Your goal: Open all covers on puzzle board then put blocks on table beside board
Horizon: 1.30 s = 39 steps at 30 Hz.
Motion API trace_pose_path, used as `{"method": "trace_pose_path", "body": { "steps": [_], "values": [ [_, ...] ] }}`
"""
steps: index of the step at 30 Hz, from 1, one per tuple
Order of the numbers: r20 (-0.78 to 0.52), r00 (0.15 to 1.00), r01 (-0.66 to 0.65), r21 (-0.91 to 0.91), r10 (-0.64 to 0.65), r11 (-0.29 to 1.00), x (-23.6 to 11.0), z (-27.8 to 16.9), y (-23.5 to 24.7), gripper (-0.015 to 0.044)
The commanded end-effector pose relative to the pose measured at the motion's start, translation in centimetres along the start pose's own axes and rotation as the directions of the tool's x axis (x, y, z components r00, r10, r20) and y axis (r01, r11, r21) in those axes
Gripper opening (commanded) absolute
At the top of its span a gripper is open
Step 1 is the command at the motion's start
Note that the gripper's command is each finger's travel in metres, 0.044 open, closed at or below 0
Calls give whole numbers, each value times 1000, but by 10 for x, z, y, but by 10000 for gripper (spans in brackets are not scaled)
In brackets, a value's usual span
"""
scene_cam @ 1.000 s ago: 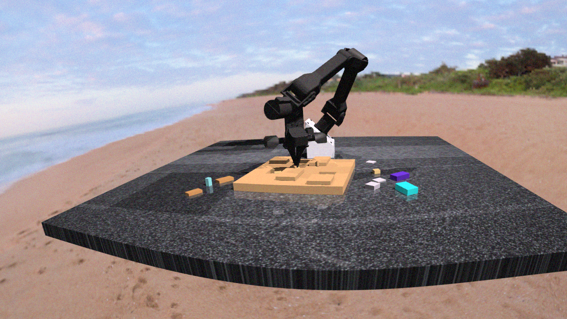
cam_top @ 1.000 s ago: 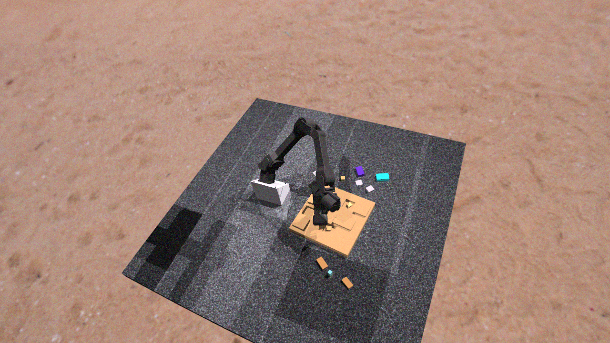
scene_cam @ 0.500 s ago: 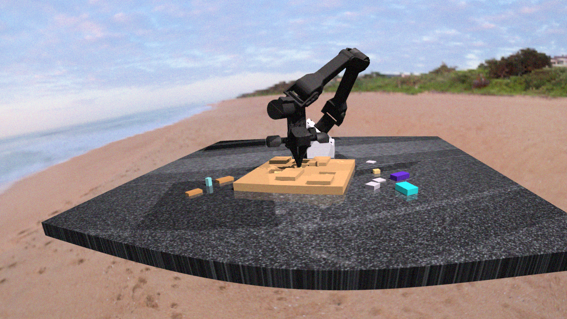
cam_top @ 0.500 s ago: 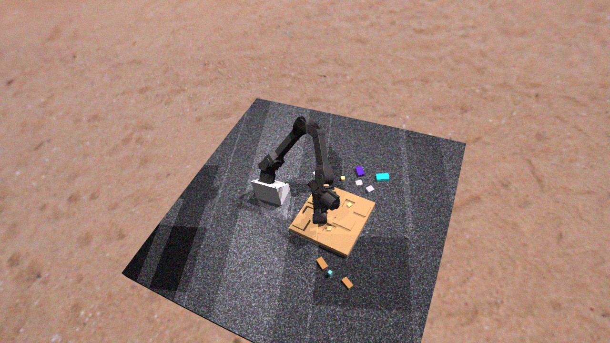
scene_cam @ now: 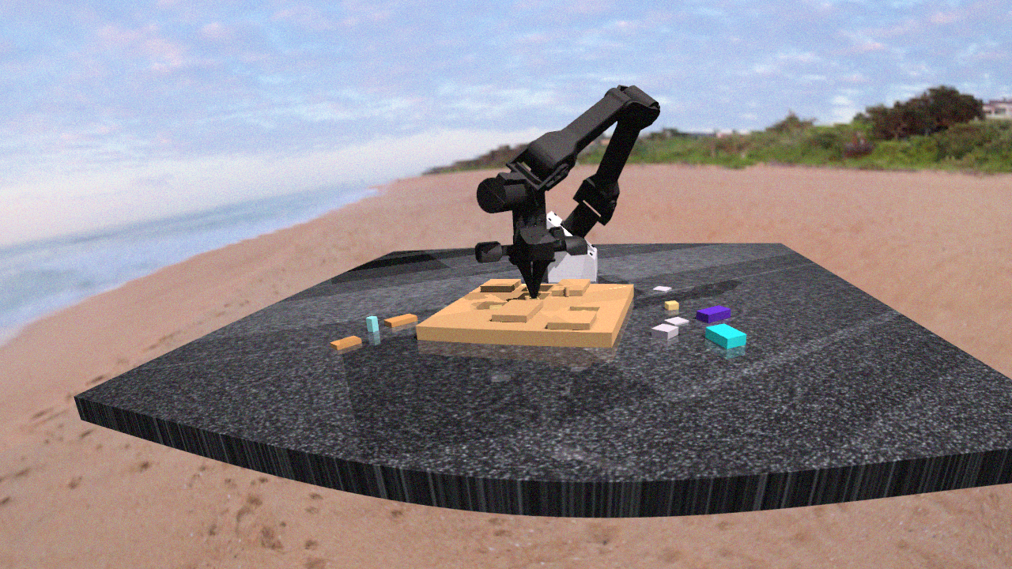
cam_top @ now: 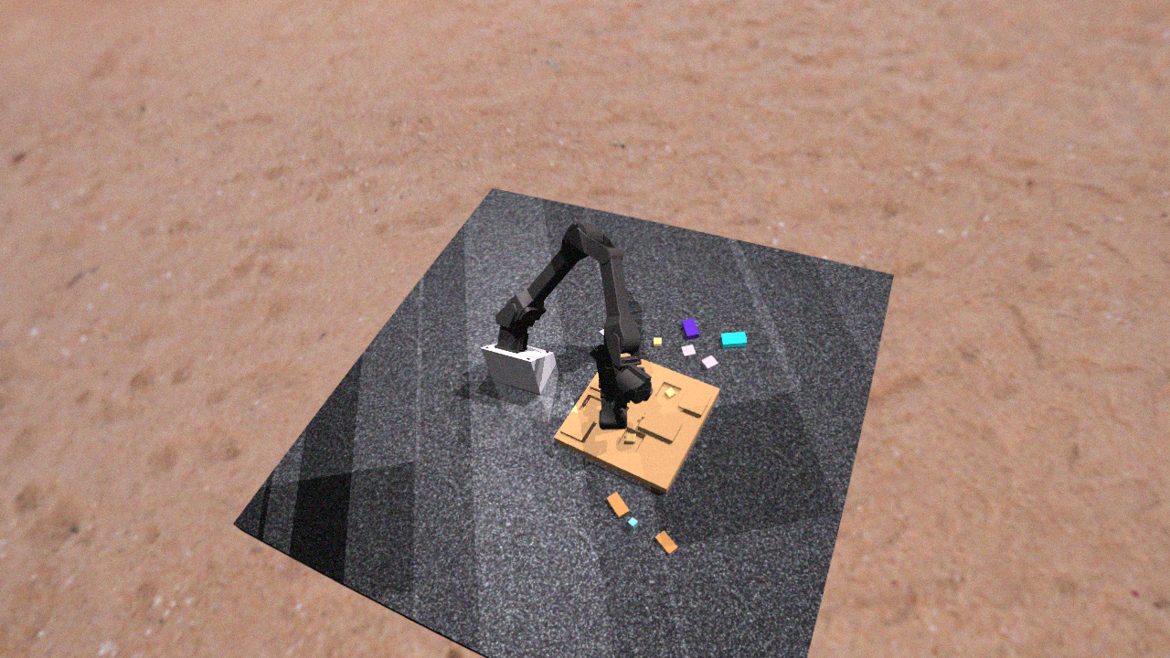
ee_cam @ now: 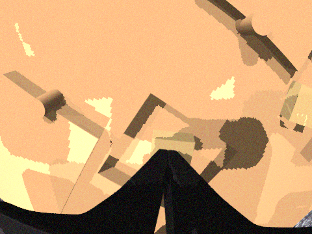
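The tan puzzle board (cam_top: 654, 470) (scene_cam: 509, 338) (ee_cam: 108, 26) lies in front of the arm's base. My gripper (cam_top: 609, 423) (scene_cam: 534, 291) (ee_cam: 166, 158) is shut and empty, its tips down at the board's surface by a small well. A pale block (ee_cam: 173, 140) sits in that well just beyond the fingertips. Another yellowish block (ee_cam: 296, 101) (cam_top: 670, 392) sits in an uncovered well to the right. Flat tan covers (scene_cam: 516, 311) (scene_cam: 570, 320) (cam_top: 661, 425) lie raised on the board. Two cover pins (ee_cam: 52, 100) (ee_cam: 247, 23) show in the wrist view.
Right of the board lie a purple block (cam_top: 690, 328) (scene_cam: 712, 313), a cyan block (cam_top: 733, 338) (scene_cam: 725, 336), a small yellow block (cam_top: 656, 342) (scene_cam: 670, 305) and pale lilac blocks (cam_top: 709, 361) (scene_cam: 664, 330). Left of it lie two orange blocks (cam_top: 617, 504) (scene_cam: 400, 320) (scene_cam: 345, 343) and a small cyan one (cam_top: 632, 522) (scene_cam: 371, 324).
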<state>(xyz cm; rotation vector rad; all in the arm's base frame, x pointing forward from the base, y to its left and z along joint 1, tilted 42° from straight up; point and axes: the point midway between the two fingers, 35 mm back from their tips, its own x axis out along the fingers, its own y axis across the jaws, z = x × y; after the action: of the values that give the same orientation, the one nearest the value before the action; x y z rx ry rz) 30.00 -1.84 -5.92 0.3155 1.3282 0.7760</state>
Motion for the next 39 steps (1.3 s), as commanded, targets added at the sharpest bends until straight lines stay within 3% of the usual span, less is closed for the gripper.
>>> {"method": "trace_pose_path", "body": {
  "steps": [1,28,33,39],
  "values": [
    [-4,1000,-7,7,7,1000,2,-2,2,0],
    [-4,1000,-5,-5,5,1000,-12,-1,-2,0],
    [-5,1000,-7,2,7,1000,-29,-1,-2,131],
    [-6,1000,-4,-4,4,1000,-63,-1,-3,144]
  ]
}}
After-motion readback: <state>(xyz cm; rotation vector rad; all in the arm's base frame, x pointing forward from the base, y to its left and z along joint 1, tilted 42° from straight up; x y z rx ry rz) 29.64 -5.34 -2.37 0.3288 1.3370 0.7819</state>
